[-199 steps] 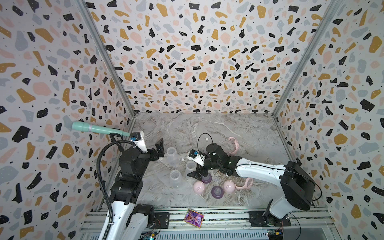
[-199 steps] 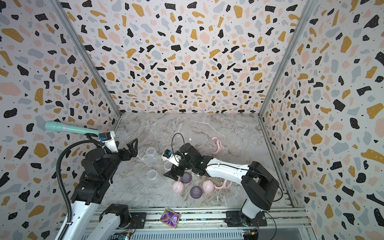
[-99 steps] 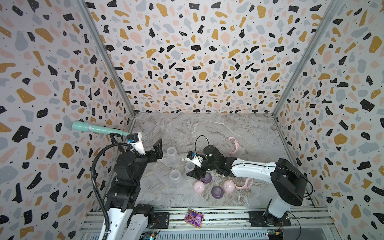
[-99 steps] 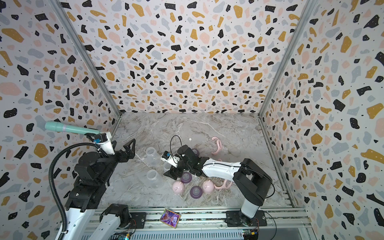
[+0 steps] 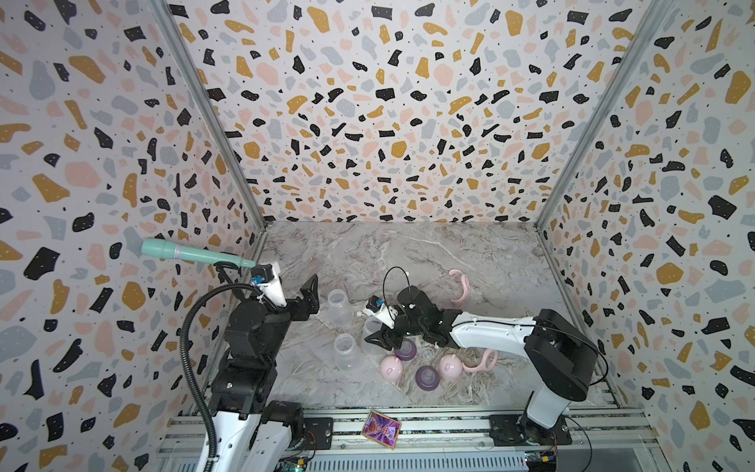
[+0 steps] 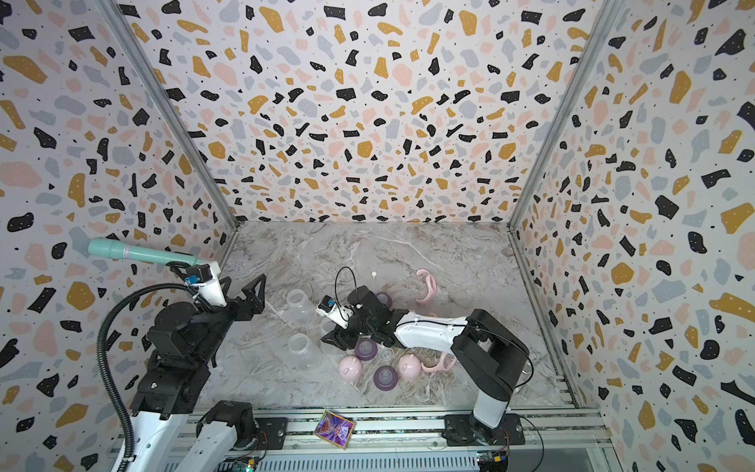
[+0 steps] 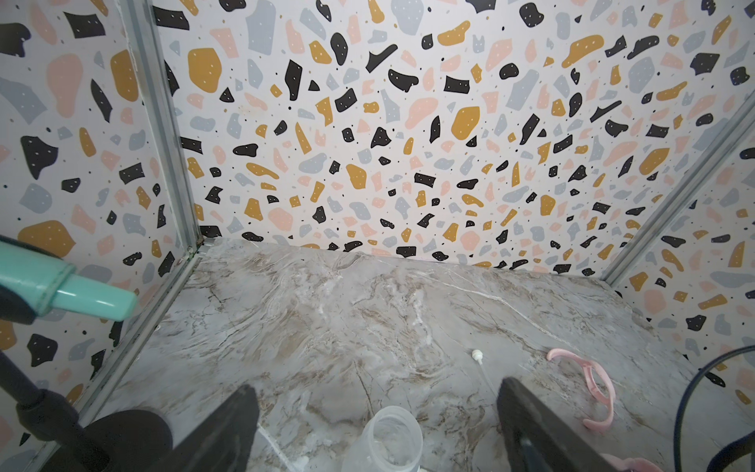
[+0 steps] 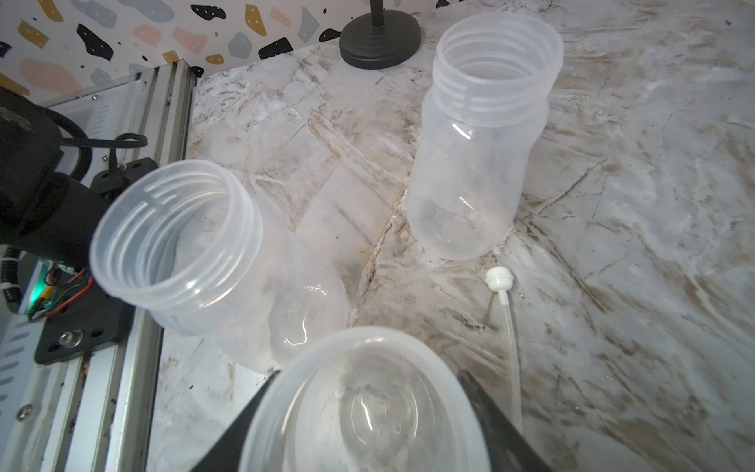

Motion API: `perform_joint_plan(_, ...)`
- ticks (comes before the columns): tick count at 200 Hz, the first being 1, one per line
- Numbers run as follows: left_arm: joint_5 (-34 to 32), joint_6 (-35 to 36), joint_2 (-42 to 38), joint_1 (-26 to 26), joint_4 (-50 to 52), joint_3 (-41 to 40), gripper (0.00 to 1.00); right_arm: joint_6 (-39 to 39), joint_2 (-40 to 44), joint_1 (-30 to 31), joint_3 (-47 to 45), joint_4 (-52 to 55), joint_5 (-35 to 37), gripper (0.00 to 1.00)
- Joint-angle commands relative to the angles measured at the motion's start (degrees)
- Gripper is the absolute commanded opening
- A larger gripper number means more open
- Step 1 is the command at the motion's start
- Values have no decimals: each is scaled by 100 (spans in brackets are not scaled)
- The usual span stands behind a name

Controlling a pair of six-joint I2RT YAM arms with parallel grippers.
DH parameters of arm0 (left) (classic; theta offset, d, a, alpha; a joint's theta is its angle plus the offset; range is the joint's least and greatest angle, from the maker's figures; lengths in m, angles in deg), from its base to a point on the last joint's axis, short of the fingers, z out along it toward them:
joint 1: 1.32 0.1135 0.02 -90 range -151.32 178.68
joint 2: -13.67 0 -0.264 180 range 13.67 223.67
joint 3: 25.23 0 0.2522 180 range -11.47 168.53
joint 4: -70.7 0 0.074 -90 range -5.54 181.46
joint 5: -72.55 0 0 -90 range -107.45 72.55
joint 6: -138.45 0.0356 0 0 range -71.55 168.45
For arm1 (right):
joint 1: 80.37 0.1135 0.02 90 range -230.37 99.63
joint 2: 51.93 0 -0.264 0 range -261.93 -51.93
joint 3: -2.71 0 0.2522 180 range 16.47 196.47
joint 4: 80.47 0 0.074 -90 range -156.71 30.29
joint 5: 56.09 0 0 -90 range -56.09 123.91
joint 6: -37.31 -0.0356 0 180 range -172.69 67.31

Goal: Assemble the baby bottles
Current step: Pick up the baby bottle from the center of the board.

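Marble floor (image 5: pixel 408 253), terrazzo walls (image 5: pixel 388 122), and your bottle parts all lie loose.
In both top views the far bottle (image 5: pixel 339 304) and near bottle (image 5: pixel 345 351) stand upright, a pink cap (image 5: pixel 391 366) and a purple ring (image 5: pixel 427 376) towards the front, and your right arm stretches low. Left wrist: your left gripper (image 7: pixel 376 388) gapes wide, the far bottle (image 7: pixel 392 441) untouched below its jaws. Right wrist: your right gripper (image 8: pixel 367 372) straddles the third bottle (image 8: pixel 359 429). Whether it is pinched, I cannot tell.

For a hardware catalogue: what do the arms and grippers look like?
Left arm and right arm: white shells, black joints. Left gripper and right gripper: black angular fingers, white camera with blue plug. Ribbed black hose on the left arm; thin black cable loop on the right.
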Motion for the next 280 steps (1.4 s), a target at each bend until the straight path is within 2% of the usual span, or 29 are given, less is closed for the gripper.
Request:
perform_joint_plan(1, 278, 394, 124, -18, -527, -115, 91, -401, 502, -208, 35, 115, -107, 40)
perform_joint_plan(19, 192, 531, 203, -18, -801, -110, 91, -645, 850, -425, -43, 200, -160, 37)
perform_joint_plan(55, 986, 905, 487, -159, -1419, -77, 91, -1102, 1757, -983, -87, 513, -306, 33)
perform_joint_plan(79, 977, 1537, 523, -685, -1537, -141, 91, -1277, 2293, -1391, 104, 922, -327, 29)
perform_joint_plan(107, 928, 1937, 633, -1498, -1855, -238, 91, -1373, 2776, -1649, 385, 1202, -595, 28)
perform_joint_plan(133, 752, 2264, 897, -2270, -1798, -247, 90, -1613, 3132, -1647, 351, 741, -1208, 29)
perform_joint_plan(158, 1019, 2249, 1237, -2708, -1862, -174, 87, -1883, 3319, -1528, 344, 314, -1538, 29)
perform_joint_plan(228, 2017, 2078, 1895, -3000, -1987, 182, 87, -2246, 3435, -1019, 270, -686, -2043, 27)
perform_joint_plan(257, 2286, 1921, 1903, -3024, -1992, 210, 90, -1758, 3452, -996, 386, -112, -1527, 25)
perform_joint_plan(280, 2065, 1902, 1652, -3024, -1904, 219, 92, -1300, 3528, -1027, 477, 478, -999, 24)
